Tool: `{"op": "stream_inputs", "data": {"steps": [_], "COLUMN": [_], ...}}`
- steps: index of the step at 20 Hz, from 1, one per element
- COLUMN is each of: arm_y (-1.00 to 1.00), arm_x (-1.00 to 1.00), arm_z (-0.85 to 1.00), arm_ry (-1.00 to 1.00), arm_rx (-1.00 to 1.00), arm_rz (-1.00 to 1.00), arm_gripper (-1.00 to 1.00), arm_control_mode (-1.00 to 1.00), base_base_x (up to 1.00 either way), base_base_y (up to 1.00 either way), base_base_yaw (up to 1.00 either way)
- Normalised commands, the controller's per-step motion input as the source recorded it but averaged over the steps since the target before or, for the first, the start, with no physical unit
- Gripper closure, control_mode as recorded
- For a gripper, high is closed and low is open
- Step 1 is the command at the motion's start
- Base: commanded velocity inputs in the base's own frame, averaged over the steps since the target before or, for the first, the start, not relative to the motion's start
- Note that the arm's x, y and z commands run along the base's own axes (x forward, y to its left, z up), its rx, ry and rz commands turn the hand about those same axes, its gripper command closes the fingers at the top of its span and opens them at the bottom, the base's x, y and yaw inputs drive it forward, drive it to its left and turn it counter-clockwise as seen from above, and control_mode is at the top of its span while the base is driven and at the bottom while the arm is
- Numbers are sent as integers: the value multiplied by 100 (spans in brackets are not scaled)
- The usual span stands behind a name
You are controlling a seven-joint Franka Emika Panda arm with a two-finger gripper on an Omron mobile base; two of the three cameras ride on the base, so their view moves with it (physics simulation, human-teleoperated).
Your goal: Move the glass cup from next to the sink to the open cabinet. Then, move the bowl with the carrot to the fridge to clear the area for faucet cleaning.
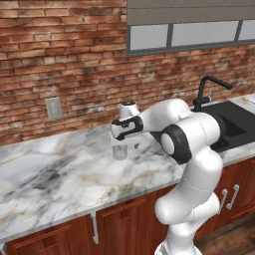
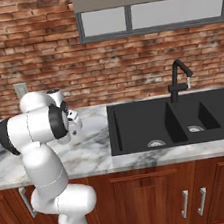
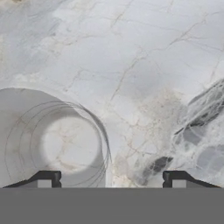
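The glass cup stands upright on the marble counter, left of the black sink. My gripper points straight down right above it. In the hand view I look into the cup from above, at the lower left. The gripper is open: one fingertip is over the cup's mouth, the other is over bare counter, and the cup's near rim lies between them. The black faucet rises behind the sink. The bowl, carrot, open cabinet and fridge are out of view.
A brick wall with a grey outlet runs behind the counter, and a window sits above the sink. Wooden base cabinets with silver handles lie below. The counter's front edge is close to the robot.
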Motion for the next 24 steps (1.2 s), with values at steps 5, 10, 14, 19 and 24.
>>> {"op": "stream_inputs", "data": {"steps": [5, 10, 14, 19, 24], "arm_y": [0, 0, 0, -3, -19], "arm_x": [0, 0, -17, -43, -77], "arm_z": [0, 0, 24, 94, 100], "arm_ry": [0, 0, -11, -34, -51], "arm_rx": [2, 0, 0, 0, 7], "arm_rz": [0, 0, 0, -7, -11], "arm_gripper": [100, 100, 100, 100, 100], "arm_control_mode": [-100, -100, -100, -100, -100], "base_base_x": [0, 0, 0, 0, 0], "base_base_y": [0, 0, 0, 0, 0], "base_base_yaw": [0, 0, 0, 0, 0]}}
